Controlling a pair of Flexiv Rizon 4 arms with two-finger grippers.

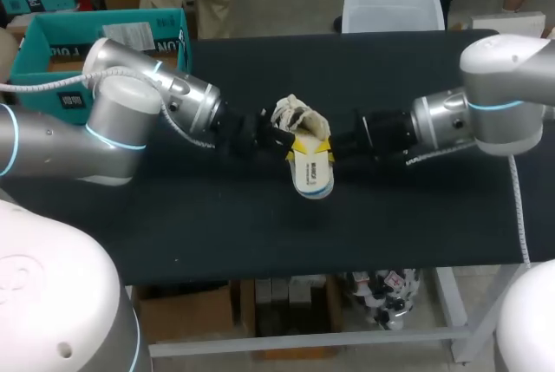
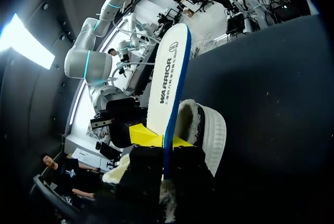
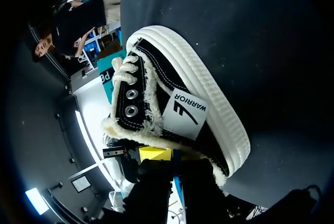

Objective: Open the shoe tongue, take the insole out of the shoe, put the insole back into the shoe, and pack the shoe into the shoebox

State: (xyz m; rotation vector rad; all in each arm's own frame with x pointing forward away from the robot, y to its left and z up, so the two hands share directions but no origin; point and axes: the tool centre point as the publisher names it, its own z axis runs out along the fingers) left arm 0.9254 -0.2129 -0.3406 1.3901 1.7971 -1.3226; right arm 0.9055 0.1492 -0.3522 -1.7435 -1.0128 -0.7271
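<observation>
Left wrist view is showing the left gripper point(image 2: 163, 140) pinching the insole point(image 2: 168, 72) at its blue edge, with one yellow tip pressing on each face. The white sheet is standing up and running away ahead of the gripper. Just beside it, the shoe point(image 2: 206, 130) is showing its fleecy opening and white sole.

From the head view, both arms are meeting at the middle of the table point(image 1: 260, 225). The shoe is sitting between them, and the insole is sticking out of it toward the near edge. The right gripper point(image 3: 175, 157) is sitting right against the shoe's fleecy collar, with the laced front ahead of it (whether it is clamping the collar, the insole or nothing at all, I cannot tell). The shoebox point(image 1: 30, 47) is standing at the far left corner, well apart from the shoe.

I am judging the insole step to be the one in hand. Most of the insole is showing outside the shoe, so it is either coming clear or starting back in, and these pictures are not settling which. Either way, the next move is calling for the right gripper to be opening and backing off to the right. The left arm should be holding the insole in line with the opening, so that the edge is not catching on the fleece or folding over. Packing is not yet begun.
</observation>
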